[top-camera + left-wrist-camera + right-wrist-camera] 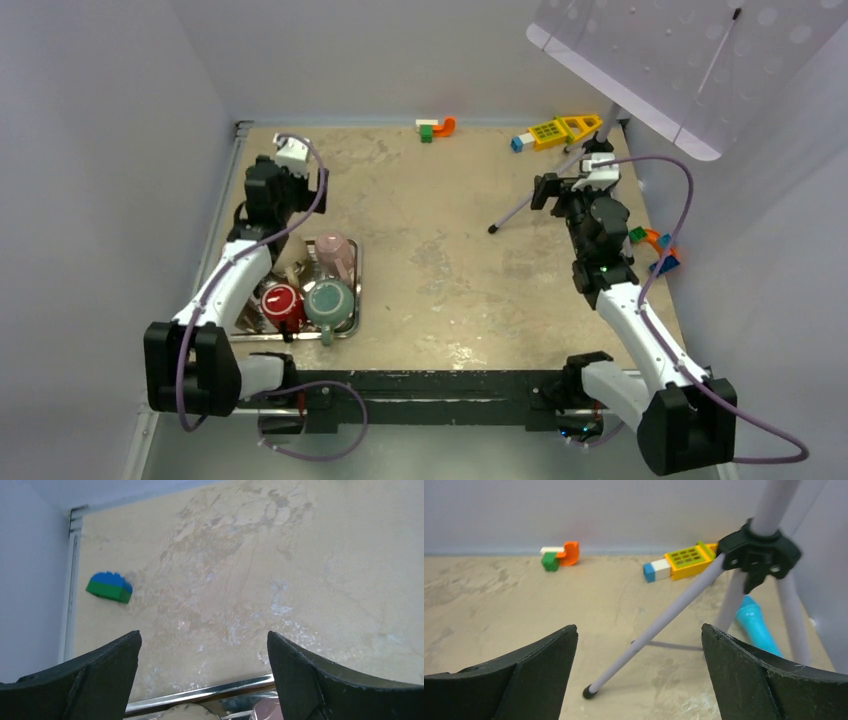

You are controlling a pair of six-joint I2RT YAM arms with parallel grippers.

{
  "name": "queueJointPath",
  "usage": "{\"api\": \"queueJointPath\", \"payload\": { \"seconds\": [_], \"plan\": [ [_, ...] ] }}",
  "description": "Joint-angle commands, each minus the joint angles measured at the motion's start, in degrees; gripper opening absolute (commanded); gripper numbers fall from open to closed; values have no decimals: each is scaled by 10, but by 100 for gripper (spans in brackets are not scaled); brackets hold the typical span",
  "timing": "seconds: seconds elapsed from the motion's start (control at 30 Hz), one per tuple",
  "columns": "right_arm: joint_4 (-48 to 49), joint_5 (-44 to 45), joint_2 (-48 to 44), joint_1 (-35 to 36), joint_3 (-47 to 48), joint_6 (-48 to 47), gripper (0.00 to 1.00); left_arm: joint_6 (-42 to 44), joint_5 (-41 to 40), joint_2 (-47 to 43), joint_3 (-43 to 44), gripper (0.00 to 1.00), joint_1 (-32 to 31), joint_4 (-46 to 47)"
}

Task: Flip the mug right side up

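Observation:
A metal tray (352,290) at the near left holds several mugs: a pink one (335,250), a red one (282,300) and a teal one (330,300) with its handle toward me. I cannot tell which of them are upside down. My left gripper (262,178) hovers open and empty over the tray's far edge. In the left wrist view the tray rim (200,694) sits just below my fingertips, with a pale mug (187,713) and the pink mug (265,710) at the bottom edge. My right gripper (543,190) is open and empty at the far right, well away from the tray.
A tripod leg (525,205) slants across the table beside the right gripper, its foot in the right wrist view (589,692). A blue-green brick (109,587) lies by the left wall. Toy bricks (435,128), a yellow toy phone (555,131) and more toys (655,245) sit along the far and right edges.

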Motion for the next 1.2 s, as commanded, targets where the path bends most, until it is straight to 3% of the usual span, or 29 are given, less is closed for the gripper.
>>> {"api": "queueJointPath", "payload": {
  "seconds": [0.0, 0.1, 0.2, 0.4, 0.53, 0.83, 1.07, 1.17],
  "plan": [
    [-116, -3, -2, 45, 64, 19, 98, 100, 158, -24, 196, 100, 3, -444],
    [-144, 19, -7, 82, 83, 47, 98, 96, 204, -7, 288, 100, 1, -625],
    [-158, 29, -10, 91, 91, 98, 98, 47, 177, 31, 323, 100, -7, -693],
    [-199, 35, 8, 122, 114, 169, 98, -15, 49, 27, 268, 100, -51, -608],
    [-210, 35, 27, 146, 114, 184, 98, -58, 68, 43, 260, 100, -63, -576],
    [-199, 50, 42, 181, 98, 197, 98, -111, -67, 104, 234, 100, -118, -531],
    [-200, 59, 52, 191, 98, 199, 98, -96, -52, 150, 235, 100, -120, -531],
    [-198, 59, 54, 194, 98, 201, 98, -94, -19, 162, 226, 95, -120, -538]
  ]
}}
